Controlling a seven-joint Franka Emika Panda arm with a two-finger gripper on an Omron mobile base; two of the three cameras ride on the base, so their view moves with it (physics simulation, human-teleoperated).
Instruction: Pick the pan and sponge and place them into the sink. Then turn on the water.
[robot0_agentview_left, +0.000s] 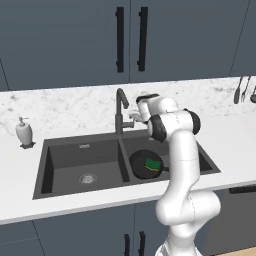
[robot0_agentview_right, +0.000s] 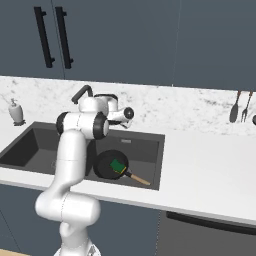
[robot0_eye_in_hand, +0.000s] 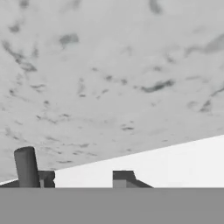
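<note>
With the pan and the sponge lying inside it in the sink's right basin, the claw is hovering partly open and empty beside the faucet, whose rigid side lever probably needs a firm sideways push.

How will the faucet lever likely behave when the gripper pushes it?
The lever looks like a short, stiff bar on the side of the faucet, so it should probably pivot rather than bend. Its rounded, smooth surface may let a finger slip off. The gripper sits right beside it, so a small sideways nudge likely suffices.
</note>
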